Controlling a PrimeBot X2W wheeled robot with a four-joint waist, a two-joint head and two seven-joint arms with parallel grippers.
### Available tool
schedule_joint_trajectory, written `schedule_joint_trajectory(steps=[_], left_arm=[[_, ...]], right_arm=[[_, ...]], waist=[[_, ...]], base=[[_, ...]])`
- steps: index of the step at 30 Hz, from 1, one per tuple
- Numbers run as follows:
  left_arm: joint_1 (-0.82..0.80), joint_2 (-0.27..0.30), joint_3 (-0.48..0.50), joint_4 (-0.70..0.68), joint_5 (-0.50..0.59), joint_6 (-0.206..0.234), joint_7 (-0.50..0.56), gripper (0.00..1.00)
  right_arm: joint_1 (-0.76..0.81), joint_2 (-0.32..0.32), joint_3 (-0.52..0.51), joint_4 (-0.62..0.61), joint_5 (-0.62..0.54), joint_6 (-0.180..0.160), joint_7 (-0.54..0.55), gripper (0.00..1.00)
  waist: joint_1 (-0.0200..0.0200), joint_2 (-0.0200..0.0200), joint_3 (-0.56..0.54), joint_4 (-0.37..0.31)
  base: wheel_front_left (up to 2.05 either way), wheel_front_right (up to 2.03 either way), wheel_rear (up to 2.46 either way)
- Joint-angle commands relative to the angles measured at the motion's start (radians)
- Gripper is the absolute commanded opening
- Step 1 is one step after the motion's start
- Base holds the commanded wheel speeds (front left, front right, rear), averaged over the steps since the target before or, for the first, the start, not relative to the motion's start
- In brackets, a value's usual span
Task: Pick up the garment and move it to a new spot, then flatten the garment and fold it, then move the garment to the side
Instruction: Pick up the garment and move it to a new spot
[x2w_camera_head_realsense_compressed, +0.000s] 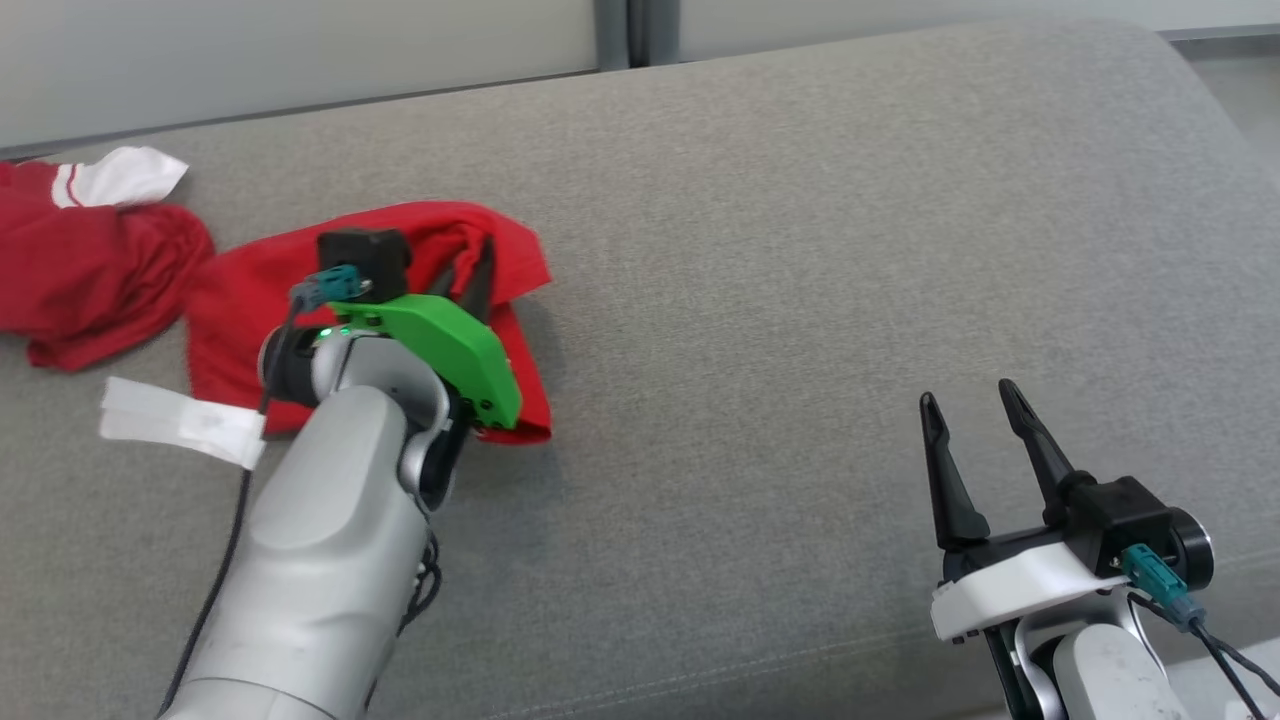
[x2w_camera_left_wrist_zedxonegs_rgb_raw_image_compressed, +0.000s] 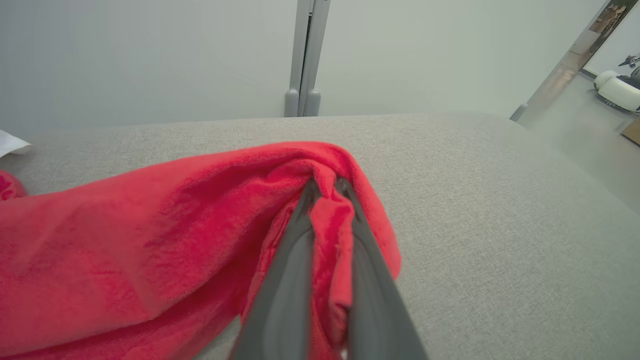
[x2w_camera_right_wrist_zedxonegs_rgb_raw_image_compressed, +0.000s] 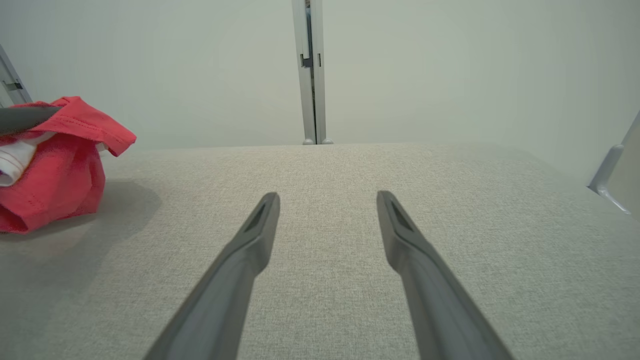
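Left gripper (x2w_camera_left_wrist_zedxonegs_rgb_raw_image_compressed: 327, 186) pinches a fold of the red garment (x2w_camera_left_wrist_zedxonegs_rgb_raw_image_compressed: 125, 235). Right gripper (x2w_camera_right_wrist_zedxonegs_rgb_raw_image_compressed: 327, 200) spread wide, that cloth at its ten o'clock.

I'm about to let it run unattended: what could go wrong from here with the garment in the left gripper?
1. The left gripper is shut on only a thin fold of the garment; it may slip out when lifted.
2. A second red garment lies right beside it; a leftward drag could snag it.
3. The right gripper stands open, far off, so the garment may hang bunched from one point.
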Motion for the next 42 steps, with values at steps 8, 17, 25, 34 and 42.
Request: schedule_joint_trajectory(steps=[8, 17, 25, 34, 42], left_arm=[[0.030, 0.001, -0.269, -0.221, -0.192, 0.111, 0.100, 0.00], [-0.051, 0.002, -0.444, -0.184, -0.310, 0.209, 0.082, 0.00], [-0.112, 0.002, -0.509, -0.086, -0.374, 0.268, -0.040, 1.00], [-0.136, 0.001, -0.611, -0.080, -0.488, 0.263, -0.106, 1.00], [-0.086, 0.001, -0.667, -0.025, -0.534, 0.258, -0.153, 1.00]], right_arm=[[-0.019, -0.003, 0.045, 0.007, 0.020, 0.000, -0.004, 1.00], [-0.079, -0.002, 0.132, 0.019, 0.069, 0.000, -0.004, 1.00], [-0.102, -0.002, 0.155, 0.025, 0.095, 0.000, -0.004, 1.00], [-0.082, -0.003, 0.124, 0.033, 0.071, 0.000, -0.004, 1.00], [-0.052, -0.003, 0.098, 0.045, 0.038, 0.000, -0.004, 1.00]], waist=[[0.0000, -0.0001, -0.019, -0.221], [0.0000, -0.0001, 0.043, -0.382], [0.0000, -0.0001, 0.071, -0.427], [0.0000, -0.0001, 0.052, -0.352], [0.0000, -0.0001, 0.001, -0.235]], base=[[0.00, 0.00, 0.00], [0.00, 0.00, 0.00], [0.00, 0.00, 0.00], [0.00, 0.00, 0.00], [0.00, 0.00, 0.00]])
